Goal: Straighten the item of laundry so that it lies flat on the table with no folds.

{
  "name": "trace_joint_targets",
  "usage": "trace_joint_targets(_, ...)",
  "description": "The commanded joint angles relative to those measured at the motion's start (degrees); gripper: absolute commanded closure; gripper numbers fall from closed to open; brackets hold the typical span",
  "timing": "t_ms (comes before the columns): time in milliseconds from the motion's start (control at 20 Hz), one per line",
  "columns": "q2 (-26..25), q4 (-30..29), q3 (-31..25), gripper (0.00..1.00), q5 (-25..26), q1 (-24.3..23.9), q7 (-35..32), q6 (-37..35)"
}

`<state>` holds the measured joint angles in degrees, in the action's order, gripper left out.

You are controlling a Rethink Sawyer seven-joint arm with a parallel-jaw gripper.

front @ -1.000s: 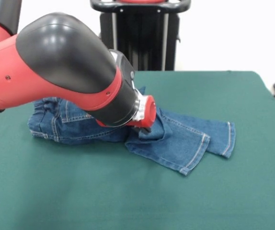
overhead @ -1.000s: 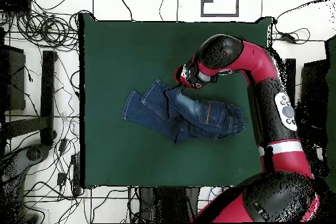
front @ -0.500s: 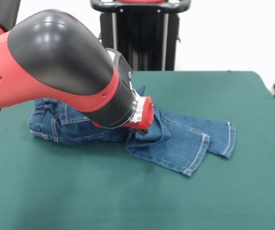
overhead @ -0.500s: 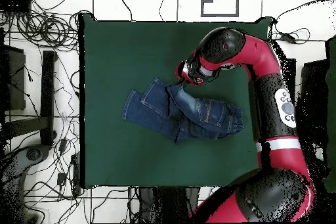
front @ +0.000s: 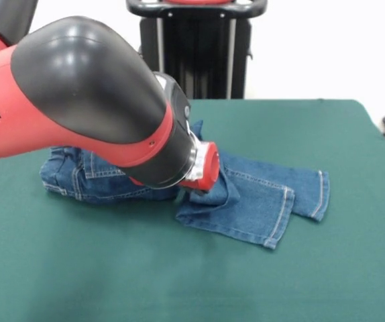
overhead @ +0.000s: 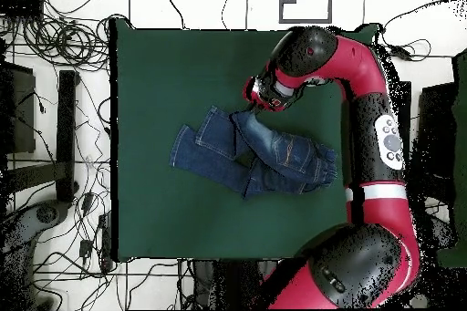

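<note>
Denim bunches as my claw [front: 209, 176] drags the jeans [front: 259, 194] forward, grip hidden, so folds remain.

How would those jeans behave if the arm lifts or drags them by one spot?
The jeans would probably sag and trail: they already lie in soft overlapping folds, so they look floppy. The denim looks thick, so likely heavy for cloth. On the felt-like table they would probably catch and bunch near the gripper rather than slide.
</note>
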<state>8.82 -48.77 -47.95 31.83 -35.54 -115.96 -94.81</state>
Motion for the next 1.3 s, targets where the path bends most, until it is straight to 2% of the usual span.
trace_joint_targets(50,-1.6,7.7,-0.6,1.00,4.2,4.6,25.6,-6.5)
trace_joint_targets(400,-3.3,14.4,-1.4,1.00,7.3,6.6,30.7,-11.8)
trace_joint_targets(600,-4.9,20.7,-2.9,1.00,10.0,8.3,33.7,-16.4)
trace_joint_targets(950,-6.8,29.8,-7.8,1.00,17.8,10.3,39.2,-24.5)
trace_joint_targets(1300,-7.3,33.6,-14.1,1.00,26.6,10.5,42.8,-29.1)
